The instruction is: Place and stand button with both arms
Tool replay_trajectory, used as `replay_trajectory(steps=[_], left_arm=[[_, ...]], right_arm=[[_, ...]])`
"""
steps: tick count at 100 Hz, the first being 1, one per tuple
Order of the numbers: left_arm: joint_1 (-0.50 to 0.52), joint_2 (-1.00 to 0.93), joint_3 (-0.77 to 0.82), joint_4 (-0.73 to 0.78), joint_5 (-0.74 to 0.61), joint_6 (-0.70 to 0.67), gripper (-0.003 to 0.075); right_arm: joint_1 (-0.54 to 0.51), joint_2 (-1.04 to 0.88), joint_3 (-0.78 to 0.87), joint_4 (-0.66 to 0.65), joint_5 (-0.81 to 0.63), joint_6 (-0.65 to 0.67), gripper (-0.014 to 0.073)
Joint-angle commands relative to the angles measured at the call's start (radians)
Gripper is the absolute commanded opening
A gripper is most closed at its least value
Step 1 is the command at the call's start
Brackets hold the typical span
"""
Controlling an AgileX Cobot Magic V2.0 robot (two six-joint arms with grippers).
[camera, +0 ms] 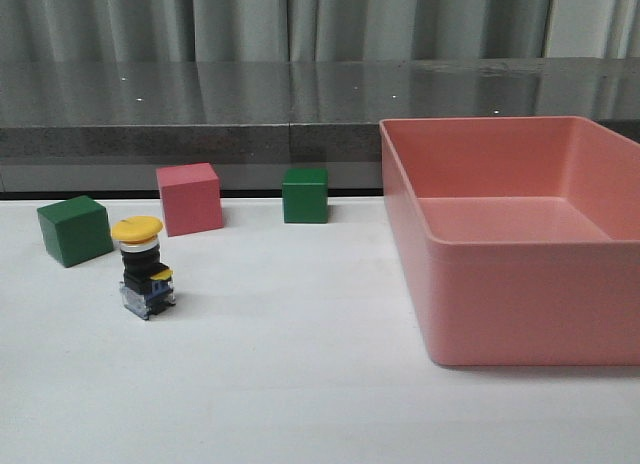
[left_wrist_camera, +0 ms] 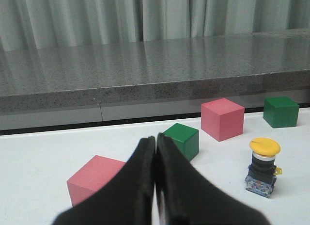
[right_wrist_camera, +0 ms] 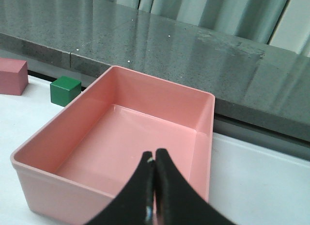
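Observation:
The button (camera: 144, 267) stands upright on the white table at the left, yellow cap up, black body and blue-and-clear base below. It also shows in the left wrist view (left_wrist_camera: 263, 166). My left gripper (left_wrist_camera: 155, 139) is shut and empty, back from the button and apart from it. My right gripper (right_wrist_camera: 154, 154) is shut and empty, above the near wall of the pink bin (right_wrist_camera: 104, 193). Neither gripper shows in the front view.
A large empty pink bin (camera: 520, 314) takes up the right of the table. A green cube (camera: 75, 230), a pink cube (camera: 189, 198) and a second green cube (camera: 305, 194) stand behind the button. Another pink cube (left_wrist_camera: 95, 177) lies close to my left gripper. A grey ledge runs behind.

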Motion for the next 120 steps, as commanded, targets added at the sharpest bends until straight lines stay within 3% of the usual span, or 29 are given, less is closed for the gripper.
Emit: replay_trajectory(steps=[1, 22, 31, 47, 120], left_arm=[[-0.008, -0.032, 0.044, 0.002, -0.078, -0.009, -0.002], [-0.008, -0.032, 0.044, 0.002, -0.078, -0.009, -0.002], [-0.008, -0.032, 0.044, 0.002, -0.078, -0.009, -0.002], [-0.008, -0.032, 0.044, 0.002, -0.078, -0.009, -0.002], [-0.008, -0.032, 0.044, 0.002, -0.078, -0.009, -0.002]], right_arm=[[-0.007, -0.015, 0.01, 0.002, -0.129, 0.051, -0.0061], [-0.007, -0.165, 0.172, -0.182, -0.284, 0.395, -0.0061], [-0.007, -0.239, 0.236, -0.245, -0.304, 0.472, -0.0061], [-0.008, -0.254, 0.326, -0.234, -0.351, 0.479, -0.0061], [-0.008, -0.254, 0.323, -0.234, -0.313, 0.479, -0.0061]])
